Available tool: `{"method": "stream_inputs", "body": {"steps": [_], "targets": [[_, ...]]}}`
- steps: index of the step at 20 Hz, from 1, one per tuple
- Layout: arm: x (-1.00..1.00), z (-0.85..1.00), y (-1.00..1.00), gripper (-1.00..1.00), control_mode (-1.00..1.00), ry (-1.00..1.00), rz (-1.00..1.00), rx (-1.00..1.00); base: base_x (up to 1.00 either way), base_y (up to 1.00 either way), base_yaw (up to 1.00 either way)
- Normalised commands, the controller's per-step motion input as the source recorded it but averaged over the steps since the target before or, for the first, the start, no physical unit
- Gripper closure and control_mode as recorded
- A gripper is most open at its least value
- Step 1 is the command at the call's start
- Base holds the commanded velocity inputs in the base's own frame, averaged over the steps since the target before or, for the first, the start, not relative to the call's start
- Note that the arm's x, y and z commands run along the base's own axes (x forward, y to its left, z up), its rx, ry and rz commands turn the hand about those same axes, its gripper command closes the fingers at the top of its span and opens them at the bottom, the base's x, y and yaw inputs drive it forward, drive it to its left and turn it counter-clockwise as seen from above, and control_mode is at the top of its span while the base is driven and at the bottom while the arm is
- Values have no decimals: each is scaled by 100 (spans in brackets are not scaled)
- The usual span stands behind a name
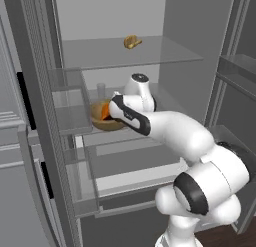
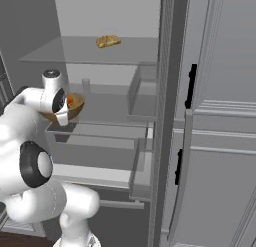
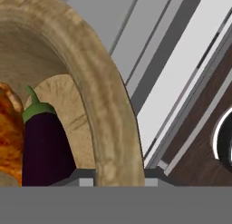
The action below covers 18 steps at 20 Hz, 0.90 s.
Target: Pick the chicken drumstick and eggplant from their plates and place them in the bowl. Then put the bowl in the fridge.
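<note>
**Bowl held inside the open fridge**

The gripper has its jaws clamped on the thick rim of the bowl, one finger inside the wall and one outside. In the bowl lie the eggplant and, touching it, the drumstick. From the left base view the bowl sits over a glass shelf within the fridge (whether it rests on the shelf cannot be told). A small golden item lies on the shelf above.
</note>
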Motion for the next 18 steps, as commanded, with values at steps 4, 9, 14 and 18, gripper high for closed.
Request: {"method": "stream_inputs", "body": {"steps": [4, 9, 14, 18], "targets": [[29, -16, -3, 100, -100, 0, -13, 1, 0, 0, 0], [50, -19, -15, 100, -100, 0, -8, 0, 0, 0, 0], [75, -48, -25, 100, -100, 0, -3, 0, 0, 0, 0], [62, -47, -29, 100, -100, 2, -2, 0, 0, 0, 0]]}}
